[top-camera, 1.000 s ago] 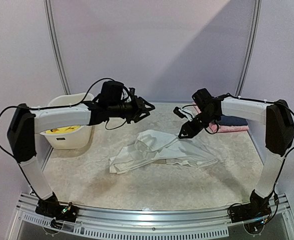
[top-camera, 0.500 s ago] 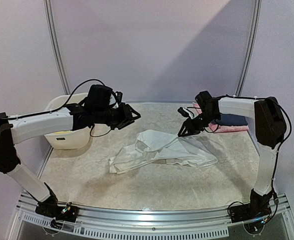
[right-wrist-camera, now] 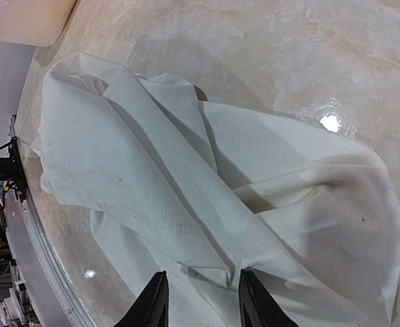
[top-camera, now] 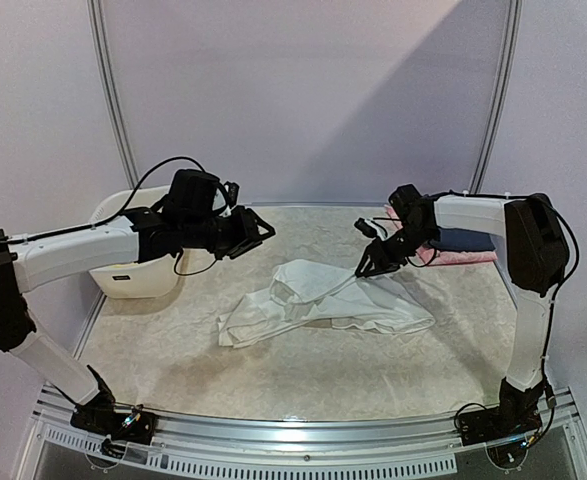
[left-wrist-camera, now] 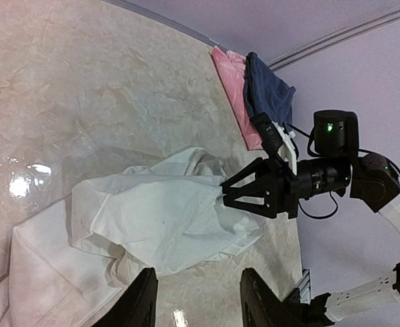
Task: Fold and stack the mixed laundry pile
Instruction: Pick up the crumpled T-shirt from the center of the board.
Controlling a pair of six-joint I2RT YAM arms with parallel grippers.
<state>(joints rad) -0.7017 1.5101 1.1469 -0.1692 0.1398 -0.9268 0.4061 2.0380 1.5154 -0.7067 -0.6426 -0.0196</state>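
Two arms, overhead view: the left fingers (top-camera: 261, 231) hang spread and empty in the air beside the white basket (top-camera: 123, 278). The right fingers (top-camera: 363, 268) sit low at the back edge of the T-shirt (top-camera: 313, 305), a little right of its middle.
T-shirt, overhead view: white and crumpled mid-desk (top-camera: 273, 385), with one soft ridge rising toward the right fingers.
Side cloths, overhead view: a pink cloth (top-camera: 458, 259) and a navy cloth (top-camera: 468, 241) lie flat at the far right, behind the right arm.
Step in hand: probably taking a shirt edge to spread it open. No fold has begun.
Left wrist view: its own two black fingers stand wide apart with nothing between them. The shirt lies below in thin, matte, rumpled layers on a glossy marbled desk that throws back lamp glare.
Right arm, left wrist view: its fingertips meet the shirt's raised edge.
Right wrist view: the fingers are parted and straddle a stitched hem fold without closing on it. The cloth is limp, with deep creases overlapping.
Next move calls for: closing on that hem alone rather than on several layers, with the left fingers coming down to a matching edge so the shirt can be drawn flat.
Handling: light cotton that will likely drag and bunch.
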